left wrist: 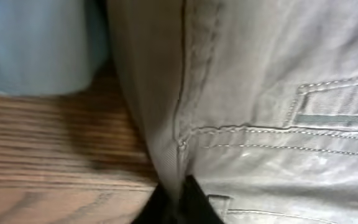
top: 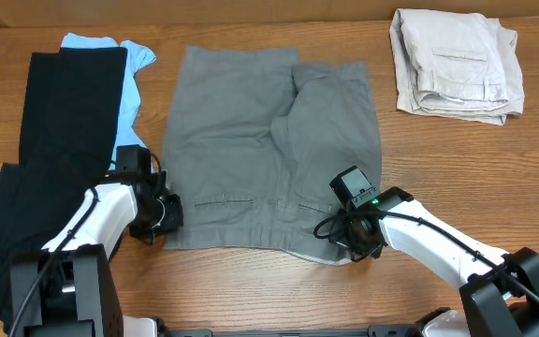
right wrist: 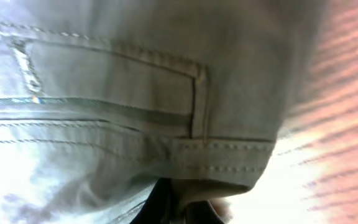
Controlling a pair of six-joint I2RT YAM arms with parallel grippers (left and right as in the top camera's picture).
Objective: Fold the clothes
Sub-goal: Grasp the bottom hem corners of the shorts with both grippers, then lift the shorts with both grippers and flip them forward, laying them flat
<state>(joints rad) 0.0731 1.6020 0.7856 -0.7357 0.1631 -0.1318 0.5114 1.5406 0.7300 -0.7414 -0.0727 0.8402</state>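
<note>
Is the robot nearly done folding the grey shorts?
Not nearly. Done: the grey shorts lie spread flat on the table. In hand: the left hand and right hand each pinch a corner at the waistband. To do: every fold; nothing is folded over yet.

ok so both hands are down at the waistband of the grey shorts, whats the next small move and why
Probably raise both waistband corners together a little. The left hand and right hand each seem pinched on a near corner of the grey shorts, which lie flat with the leg hems on the far side, so an even lift would start the fold towards them.
</note>
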